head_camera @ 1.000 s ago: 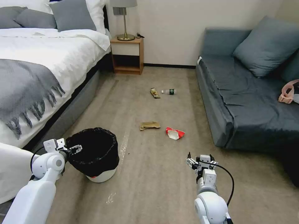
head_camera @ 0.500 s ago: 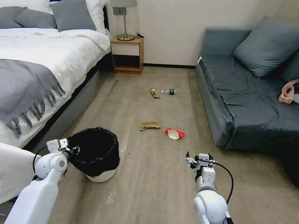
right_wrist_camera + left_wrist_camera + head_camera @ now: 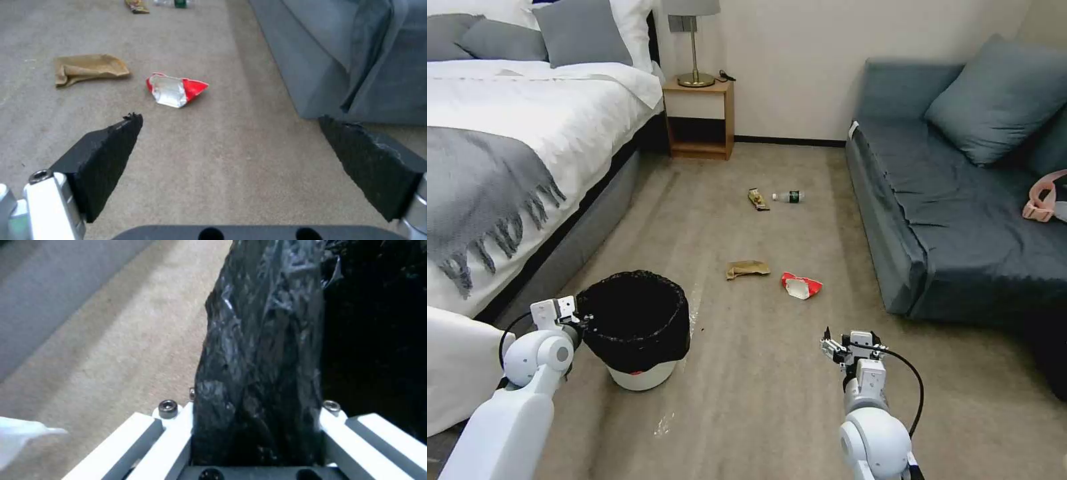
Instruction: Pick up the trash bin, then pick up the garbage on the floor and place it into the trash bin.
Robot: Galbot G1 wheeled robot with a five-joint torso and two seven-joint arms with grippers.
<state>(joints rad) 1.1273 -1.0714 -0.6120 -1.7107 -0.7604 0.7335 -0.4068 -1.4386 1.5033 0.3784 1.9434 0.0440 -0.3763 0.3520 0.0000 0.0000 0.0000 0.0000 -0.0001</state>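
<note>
The left claw (image 3: 586, 325) pinches the near rim of the trash bin (image 3: 639, 330), bag plastic pressed between its fingers (image 3: 171, 436). The bin should stay level and the pinch firm, since the liner could slip. The right claw (image 3: 842, 349) hangs spread over the floor (image 3: 747, 400). Beyond lie the red-and-white carton (image 3: 801, 285) and brown paper bag (image 3: 747, 269); farther off, the wrapper (image 3: 758, 199) and bottle (image 3: 788, 196).

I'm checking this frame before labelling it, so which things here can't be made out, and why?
- Inside of the trash bin: head view, all dark within the black liner.
- Left tool pads: left wrist view, the bin's rim and liner cover them.
- Bottle label text: head view, too small.
- Snack wrapper and bottle: right wrist view, cut by the picture's edge.
- Right tool: open, holding nothing.
</note>
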